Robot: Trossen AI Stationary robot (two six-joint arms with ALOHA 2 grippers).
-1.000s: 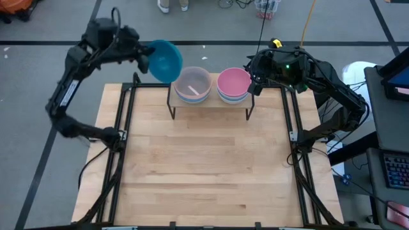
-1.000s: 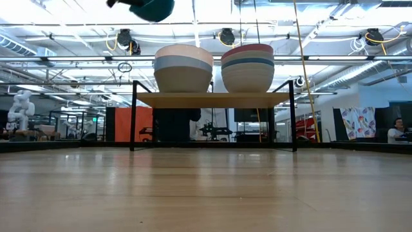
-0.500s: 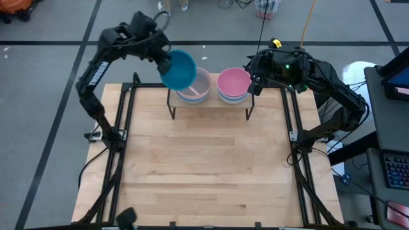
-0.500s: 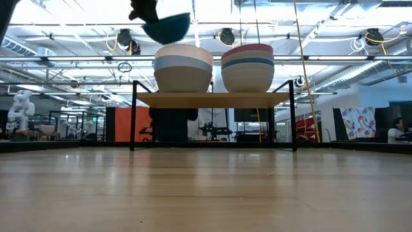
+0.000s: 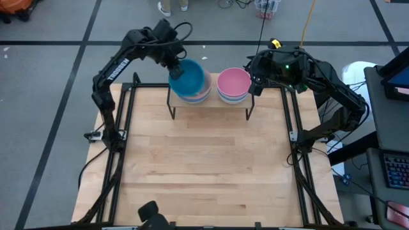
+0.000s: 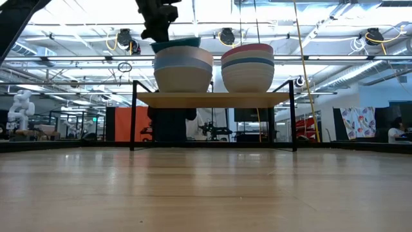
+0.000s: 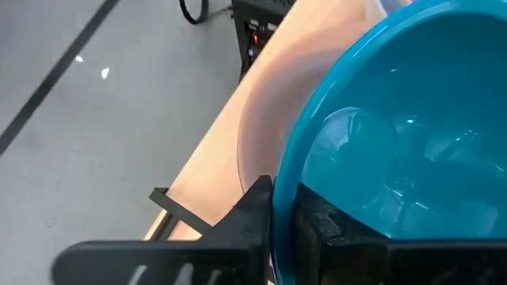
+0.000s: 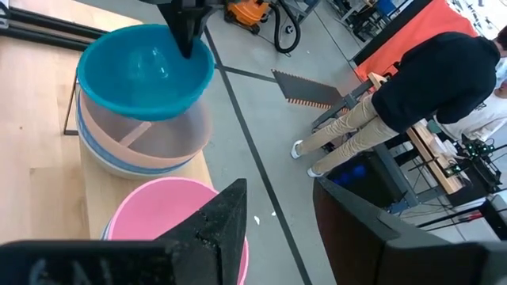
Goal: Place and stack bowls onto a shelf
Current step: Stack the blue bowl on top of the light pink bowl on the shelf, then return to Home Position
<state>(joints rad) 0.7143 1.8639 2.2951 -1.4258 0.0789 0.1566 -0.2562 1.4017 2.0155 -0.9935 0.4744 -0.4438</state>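
Observation:
The shelf (image 5: 211,103) (image 6: 212,100) stands at the table's far edge with two stacks of bowls on it. A blue bowl (image 5: 187,80) (image 6: 177,44) (image 8: 146,71) sits a little tilted in the pale top bowl of the left stack (image 5: 202,94) (image 6: 183,67). My left gripper (image 5: 174,64) (image 6: 158,29) is shut on the blue bowl at its far left. The right stack (image 5: 233,82) (image 6: 248,64) has a pink bowl (image 8: 166,214) on top. My right gripper (image 5: 254,83) (image 8: 293,237) hangs open beside that stack's right side, with nothing between its fingers. My left gripper pinches the blue bowl's rim (image 7: 281,198) on its far left side. One finger (image 7: 321,229) is inside the bowl and one finger (image 7: 253,214) outside. The fingers slant down from above, from the far left. The bowl rests mouth up in the left stack's top bowl.
Black frame rails (image 5: 124,128) (image 5: 295,134) run along both sides of the table. Bare wood (image 5: 204,166) lies between the shelf and the near edge. A dark object (image 5: 150,214) sits at the near edge. A person (image 8: 420,87) stands on the floor beyond the table.
My left gripper has swung toward the table's right and down and has tipped its fingers downward, carrying the blue bowl. The bowl was held high to the left of the shelf with its mouth turned sideways. It now sits mouth up in the left stack.

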